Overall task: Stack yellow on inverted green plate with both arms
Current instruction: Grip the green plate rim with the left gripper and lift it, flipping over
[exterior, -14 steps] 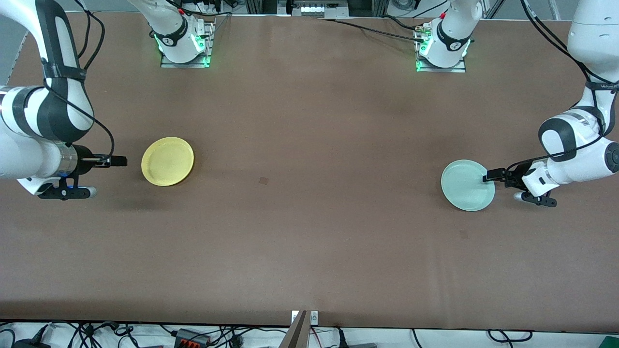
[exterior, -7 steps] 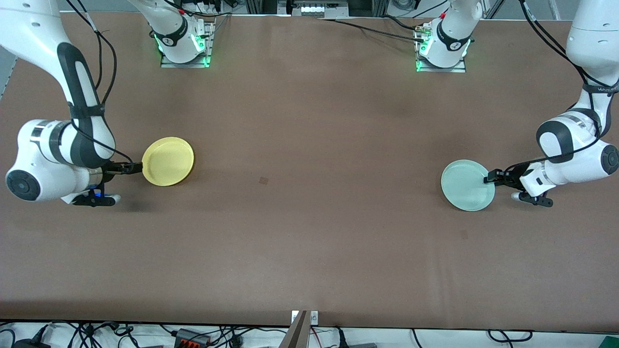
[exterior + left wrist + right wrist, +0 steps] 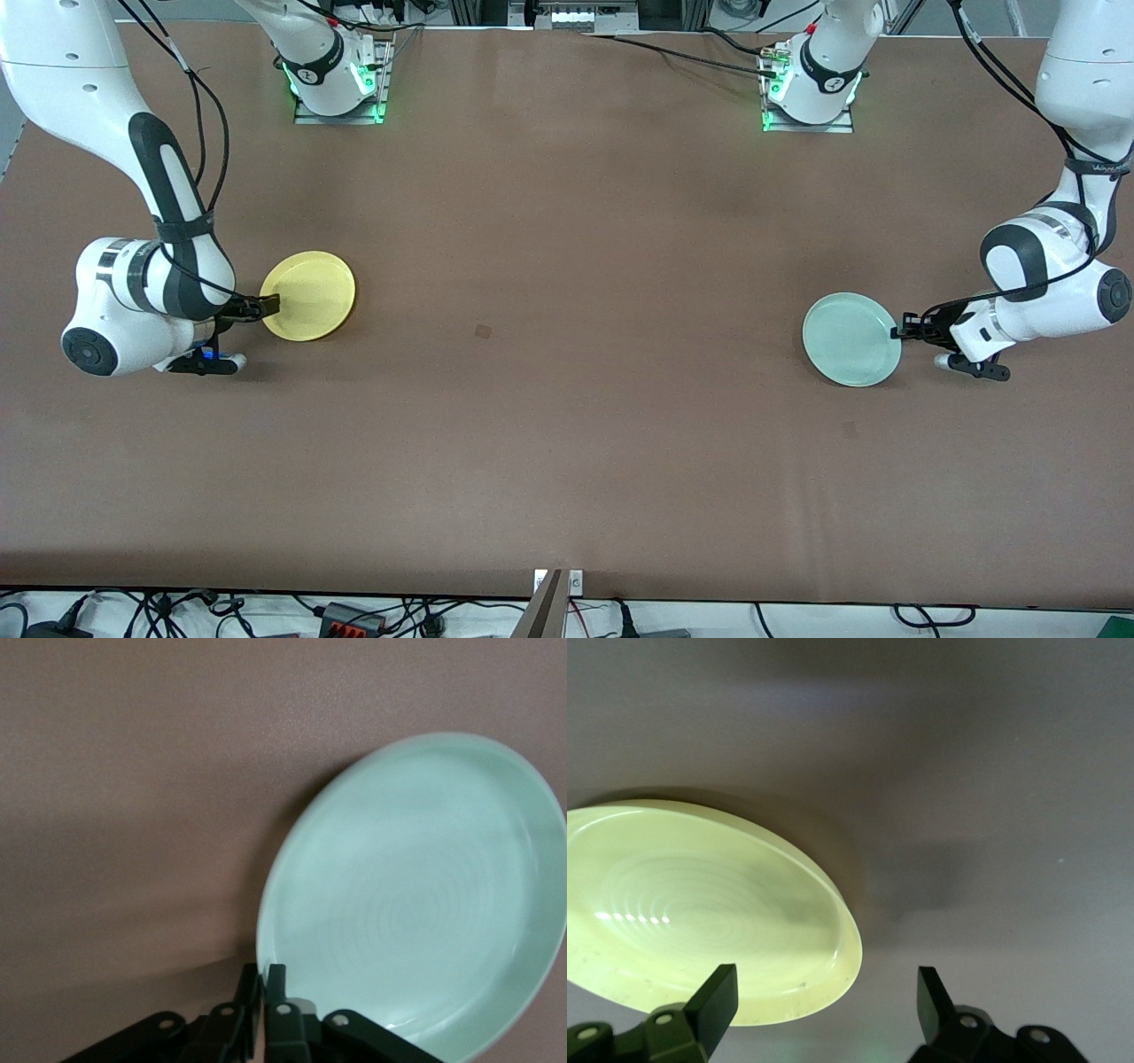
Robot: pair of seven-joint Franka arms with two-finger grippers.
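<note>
The yellow plate [image 3: 310, 293] lies hollow side up on the table toward the right arm's end. It also shows in the right wrist view [image 3: 700, 912]. My right gripper [image 3: 271, 306] [image 3: 826, 992] is open at its rim: one finger is over the plate, the other over bare table beside it. The pale green plate [image 3: 849, 339] [image 3: 425, 895] is toward the left arm's end, hollow side showing. My left gripper [image 3: 898, 333] [image 3: 264, 981] is shut on its rim, and the plate looks tilted with that edge raised.
The brown table [image 3: 567, 354] stretches wide between the two plates, with a small dark mark [image 3: 483, 331] near its middle. The arm bases [image 3: 341, 80] [image 3: 811, 89] stand along the table edge farthest from the front camera. Cables hang past the nearest edge.
My right arm has swung in toward the yellow plate, bringing its open gripper from beside the plate to its rim. The green plate has shifted slightly toward the table's middle in my left gripper.
</note>
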